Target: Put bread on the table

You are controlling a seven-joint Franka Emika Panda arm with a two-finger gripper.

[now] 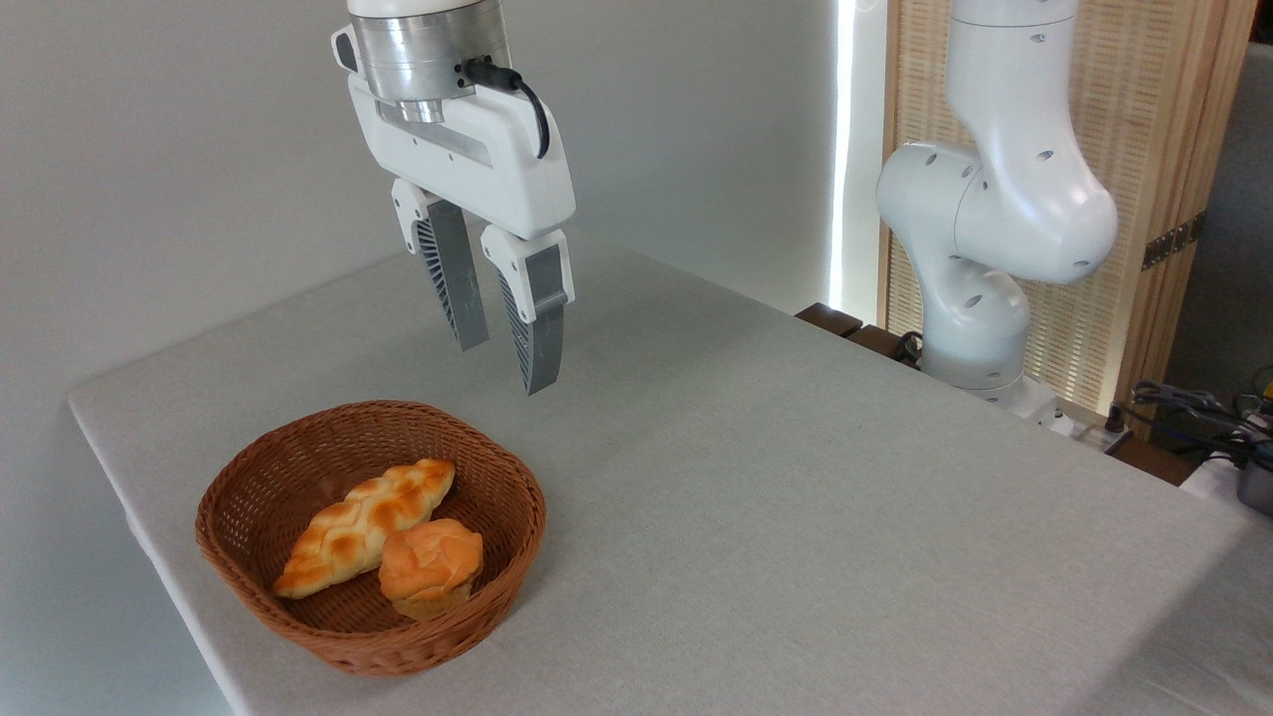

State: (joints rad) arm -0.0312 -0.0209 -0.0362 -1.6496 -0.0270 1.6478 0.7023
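Wicker basket (249, 532) sits at bench (796, 517) near-left corner; bread (431, 563) inside, touching braided loaf (363, 525). Pincer (505, 365) hangs above basket's far rim, fingers fully parted, holding nothing. Arm base (980, 298) beyond far-right edge.

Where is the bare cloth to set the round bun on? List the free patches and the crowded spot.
Free: the table right of the wicker basket, up to the arm base, and the strip behind it, under the open pincer. Crowded: inside the basket, where the round bun touches the braided loaf.
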